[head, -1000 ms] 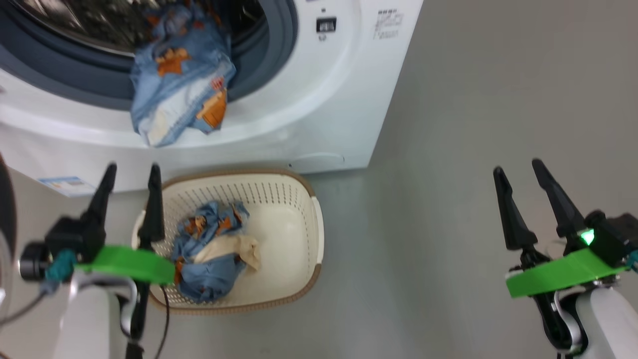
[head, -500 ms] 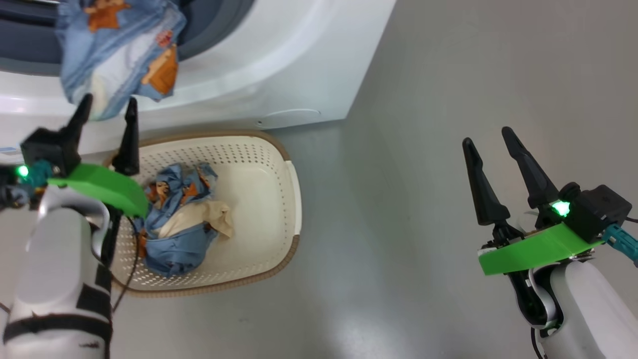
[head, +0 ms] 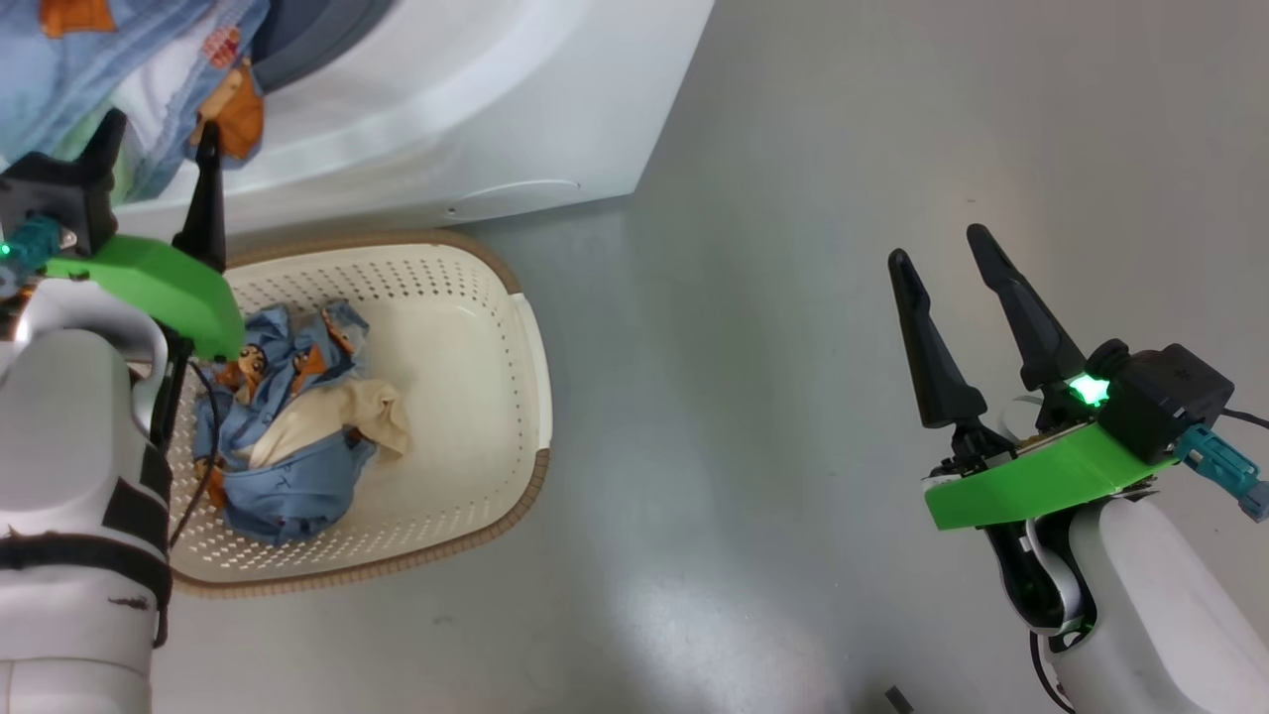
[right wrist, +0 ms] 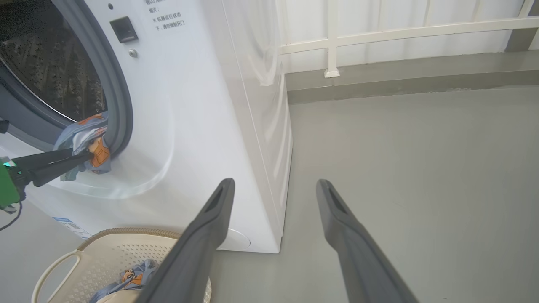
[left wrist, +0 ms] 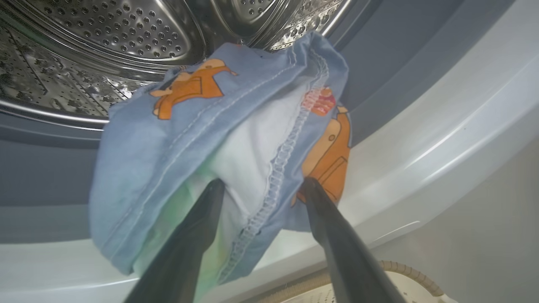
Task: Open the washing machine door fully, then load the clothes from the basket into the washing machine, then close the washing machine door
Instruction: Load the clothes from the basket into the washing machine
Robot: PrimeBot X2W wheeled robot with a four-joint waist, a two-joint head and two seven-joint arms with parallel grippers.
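The white washing machine (head: 446,129) stands with its drum mouth open; its door is out of view. One piece of the clothes (left wrist: 219,139), light blue with orange figures, hangs out of the steel drum over the grey-blue seal. My left gripper (left wrist: 263,182) is open, both fingertips up against that hanging piece, which also shows in the head view (head: 129,69). A second bundle of clothes (head: 288,426) lies in the cream basket (head: 496,327) on the floor below. My right gripper (head: 937,246) is open and empty over bare floor, well right of the basket.
Grey floor (head: 793,198) spreads to the right of the machine. A white railing and a low kerb (right wrist: 379,80) run along the far wall. The basket (right wrist: 109,248) sits tight against the machine's front, under my left gripper (right wrist: 82,156).
The head camera has swung, shifting the scene left and up. My left gripper has come down to the garment hanging from the drum. Both grippers stay open.
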